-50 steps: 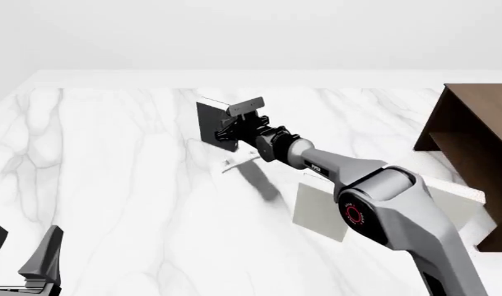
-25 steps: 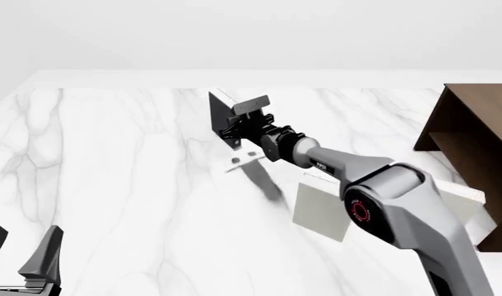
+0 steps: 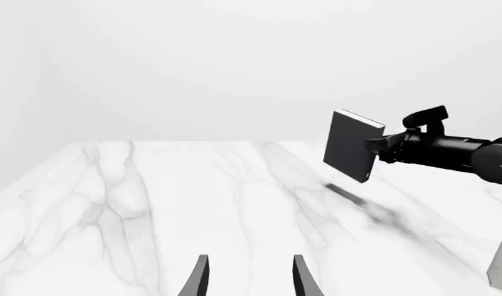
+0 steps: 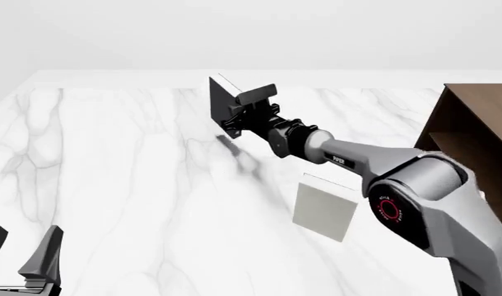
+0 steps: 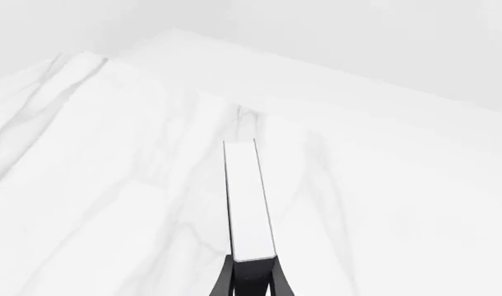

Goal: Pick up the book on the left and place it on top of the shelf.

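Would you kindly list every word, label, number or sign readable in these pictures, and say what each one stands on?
Small white lettering on the forearm of the grey right robot arm, front view: too small to read.
Red ring-shaped mark on that arm's round grey joint cover: a sign only, no letters legible.
Black-covered book with white page edges, held in the right gripper: no text visible.
White-covered book on the white marble table: no text visible.

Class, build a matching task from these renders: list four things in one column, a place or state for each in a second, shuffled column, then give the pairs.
1. black book
2. white book
3. shelf
4. left gripper

A. standing on the table, mid-right
B. open, holding nothing
C. at the table's right edge
D. lifted off the table, clamped by the right gripper

Pairs: 1-D, 2-A, 3-C, 4-B
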`<action>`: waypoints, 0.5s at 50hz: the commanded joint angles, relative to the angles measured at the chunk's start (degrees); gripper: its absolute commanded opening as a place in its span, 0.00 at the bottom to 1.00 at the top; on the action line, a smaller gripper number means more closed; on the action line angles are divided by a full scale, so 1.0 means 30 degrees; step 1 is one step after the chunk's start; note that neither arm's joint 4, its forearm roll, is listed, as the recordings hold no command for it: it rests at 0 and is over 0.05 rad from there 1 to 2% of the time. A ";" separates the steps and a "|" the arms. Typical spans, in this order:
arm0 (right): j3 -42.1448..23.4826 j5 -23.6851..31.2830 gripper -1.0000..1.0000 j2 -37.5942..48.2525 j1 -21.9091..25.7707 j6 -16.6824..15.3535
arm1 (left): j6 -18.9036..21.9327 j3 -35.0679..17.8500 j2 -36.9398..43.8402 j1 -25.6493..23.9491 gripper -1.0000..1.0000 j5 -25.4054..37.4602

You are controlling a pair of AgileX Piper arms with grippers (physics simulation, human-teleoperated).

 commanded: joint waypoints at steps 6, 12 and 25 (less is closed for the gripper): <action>0.4001 -0.1321 0.00 -0.4641 0.0231 0.0102 | 0.0000 0.0000 0.0000 0.0000 1.00 0.0000; 0.5076 -0.1271 0.00 -0.6044 0.0277 -0.0133 | 0.0000 0.0000 0.0000 0.0000 1.00 0.0000; 0.6970 -0.1104 0.00 -0.8435 0.0463 -0.0695 | 0.0000 0.0000 0.0000 0.0000 1.00 0.0000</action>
